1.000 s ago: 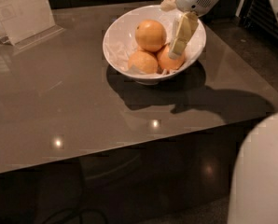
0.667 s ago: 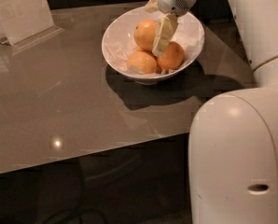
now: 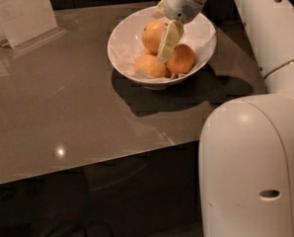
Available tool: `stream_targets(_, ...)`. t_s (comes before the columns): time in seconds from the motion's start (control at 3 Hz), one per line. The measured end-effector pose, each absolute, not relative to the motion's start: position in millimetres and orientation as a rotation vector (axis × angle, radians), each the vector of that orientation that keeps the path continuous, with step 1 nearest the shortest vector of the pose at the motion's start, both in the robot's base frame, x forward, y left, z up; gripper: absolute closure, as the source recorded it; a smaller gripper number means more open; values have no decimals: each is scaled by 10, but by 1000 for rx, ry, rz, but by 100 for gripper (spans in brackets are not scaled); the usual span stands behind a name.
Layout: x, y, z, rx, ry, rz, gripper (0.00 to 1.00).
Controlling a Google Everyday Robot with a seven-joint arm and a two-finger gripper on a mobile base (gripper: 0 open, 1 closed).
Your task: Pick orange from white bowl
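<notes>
while in bowl [image 3: 200, 33], pincer [image 3: 165, 44] beside orange [image 3: 151, 34]

No legible print, even on the placard [image 3: 19, 11].

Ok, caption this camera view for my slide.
Robot's cream gripper inside the wide glossy white ceramic bowl, beside the largest golden-yellow round orange.

A glossy grey-brown desk [image 3: 78, 112] is filling most of the frame. A white card [image 3: 21, 11] is standing on it in the upper left. A reddish orange [image 3: 181, 58] and a paler orange [image 3: 148, 65] are lying in the upper middle, where the hand [image 3: 164, 46] is hanging.
</notes>
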State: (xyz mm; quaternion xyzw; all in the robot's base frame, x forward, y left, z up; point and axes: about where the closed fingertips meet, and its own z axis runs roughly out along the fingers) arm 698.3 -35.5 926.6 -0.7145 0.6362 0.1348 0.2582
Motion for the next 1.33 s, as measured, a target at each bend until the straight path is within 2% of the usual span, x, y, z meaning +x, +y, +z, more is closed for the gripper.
stream_targets(0.33,6980,-327,9067,-1943,1756,422,0)
stream_targets(0.67,6980,-325,9065,-1943,1756,423,19)
stream_targets(1.33,6980,-326,9066,-1943,1756,422,65)
